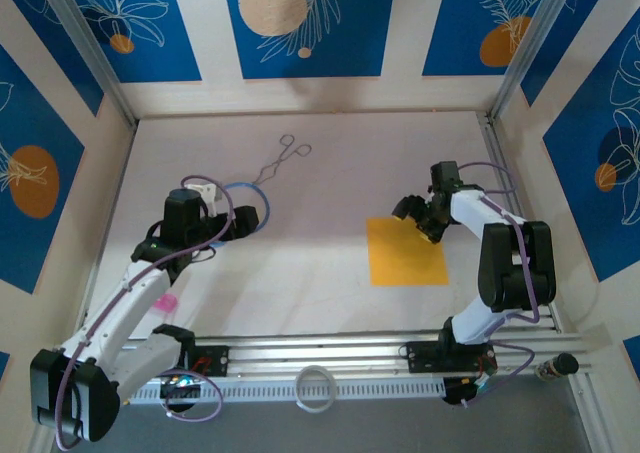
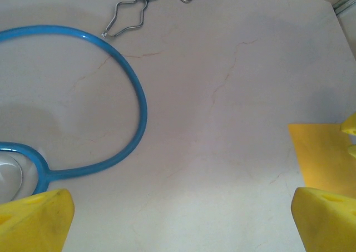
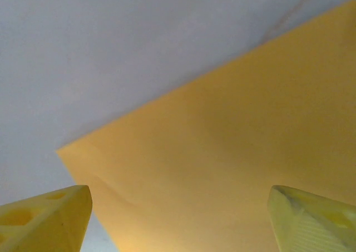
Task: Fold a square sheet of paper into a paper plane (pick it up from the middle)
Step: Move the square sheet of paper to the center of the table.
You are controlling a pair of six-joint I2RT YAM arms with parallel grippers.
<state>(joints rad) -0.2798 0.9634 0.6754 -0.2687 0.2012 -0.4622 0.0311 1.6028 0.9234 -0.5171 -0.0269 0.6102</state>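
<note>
No crease yet in the thin orange-yellow square sheet of paper (image 1: 407, 253), flat on the pale table (image 1: 320, 283) right of centre; every fold left to do, by the look of it. Just over its far edge, right gripper (image 1: 421, 213), jaws wide, holding nothing. Further left, left gripper (image 1: 248, 221), jaws spread fully, empty, beside a blue tube loop (image 2: 143, 104). Hard to tell whether right fingertips touch paper; near edge cut off in the wrist views.
</note>
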